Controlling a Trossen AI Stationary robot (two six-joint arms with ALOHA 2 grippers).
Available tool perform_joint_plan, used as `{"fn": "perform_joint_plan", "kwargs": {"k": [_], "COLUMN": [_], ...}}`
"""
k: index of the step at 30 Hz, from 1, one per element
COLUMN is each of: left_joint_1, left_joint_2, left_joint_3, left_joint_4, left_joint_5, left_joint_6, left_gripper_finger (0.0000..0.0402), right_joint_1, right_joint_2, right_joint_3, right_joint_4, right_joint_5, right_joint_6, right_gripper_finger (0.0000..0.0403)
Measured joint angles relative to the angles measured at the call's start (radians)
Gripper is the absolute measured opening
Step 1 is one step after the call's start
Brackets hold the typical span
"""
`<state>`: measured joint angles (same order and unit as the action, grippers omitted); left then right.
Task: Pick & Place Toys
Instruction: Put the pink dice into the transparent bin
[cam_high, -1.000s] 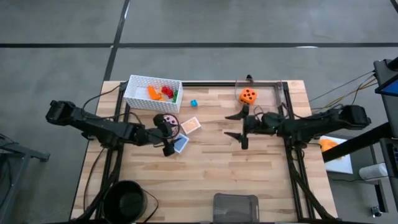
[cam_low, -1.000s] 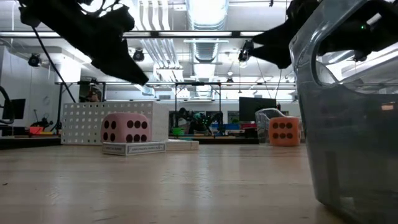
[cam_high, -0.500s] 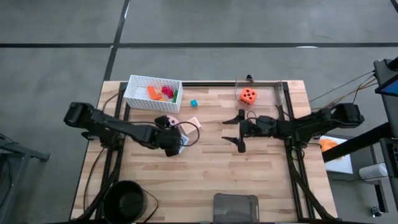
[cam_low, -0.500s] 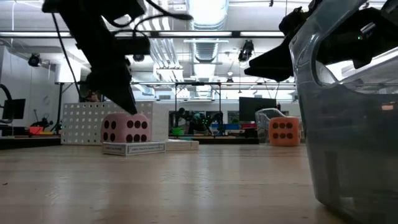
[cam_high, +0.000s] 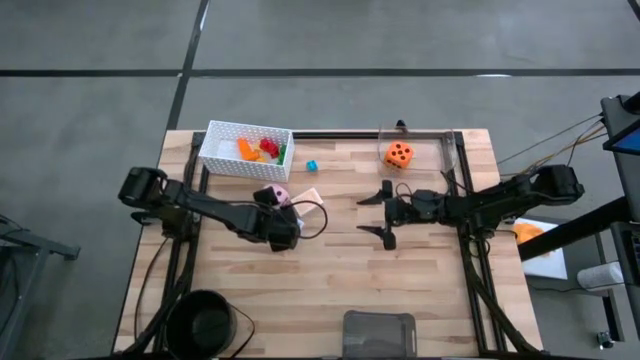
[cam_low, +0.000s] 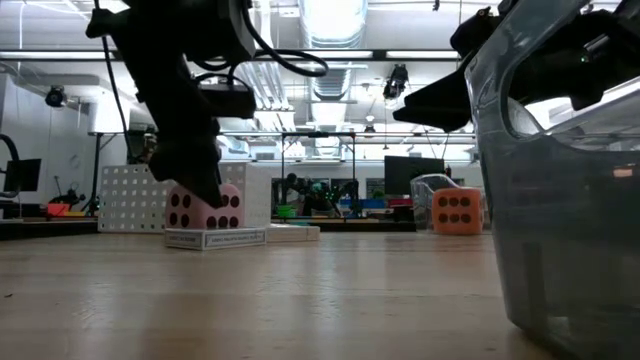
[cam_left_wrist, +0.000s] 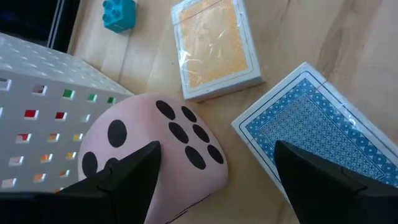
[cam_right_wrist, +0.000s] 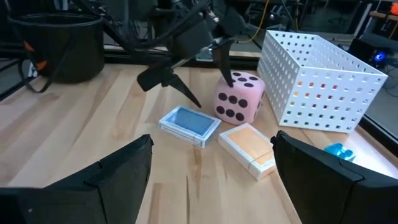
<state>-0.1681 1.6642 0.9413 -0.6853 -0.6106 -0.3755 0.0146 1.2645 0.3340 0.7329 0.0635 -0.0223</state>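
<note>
Pale wood-plank table (cam_high: 330, 270): left gripper (cam_right_wrist: 198, 79) spread open over pink dotted die (cam_left_wrist: 155, 155), beside blue patterned card (cam_left_wrist: 311, 124) and peach card (cam_left_wrist: 214, 46); right gripper (cam_high: 383, 212) open mid-table.

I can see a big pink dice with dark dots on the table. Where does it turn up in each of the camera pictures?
High view: the pink dice lies left of centre, partly under the left gripper.
Low view: at left, in front of the white basket.
Left wrist view: large, close to the fingers.
Right wrist view: mid-picture.
Shared landmark: the white basket, always beside it.
</note>
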Motion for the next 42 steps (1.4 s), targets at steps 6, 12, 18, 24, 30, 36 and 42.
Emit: {"fn": "perform_joint_plan", "kwargs": {"k": [6, 12, 18, 24, 30, 36, 42], "left_joint_1": [-0.007, -0.035, -0.047, -0.044, -0.038, -0.02, 0.002], "left_joint_2": [-0.028, -0.058, -0.059, -0.059, -0.059, -0.059, -0.059], "left_joint_3": [0.013, 0.049, 0.041, 0.002, -0.04, -0.078, -0.111], "left_joint_4": [-0.045, -0.062, -0.111, -0.131, -0.124, -0.101, -0.029], "left_joint_5": [0.0, -0.023, -0.031, -0.098, -0.121, -0.128, -0.127], "left_joint_6": [-0.03, 0.016, 0.124, 0.141, 0.144, 0.141, 0.152], "left_gripper_finger": [0.0312, 0.0312, 0.0312, 0.0313, 0.0313, 0.0313, 0.0313], "right_joint_1": [0.009, 0.01, 0.01, 0.01, 0.01, 0.01, 0.01], "right_joint_2": [-0.001, -0.002, -0.002, -0.001, 0.003, 0.002, 0.001], "right_joint_3": [0.0, 0.0, 0.0, 0.0, 0.0, 0.0, 0.0], "right_joint_4": [-0.001, -0.012, -0.019, -0.019, -0.019, -0.018, -0.015], "right_joint_5": [0.0, 0.0, 0.0, -0.004, -0.004, -0.004, -0.004], "right_joint_6": [0.0, -0.001, -0.004, -0.004, -0.004, -0.004, -0.004], "right_gripper_finger": [0.0327, 0.0327, 0.0327, 0.0327, 0.0327, 0.0327, 0.0327]}}
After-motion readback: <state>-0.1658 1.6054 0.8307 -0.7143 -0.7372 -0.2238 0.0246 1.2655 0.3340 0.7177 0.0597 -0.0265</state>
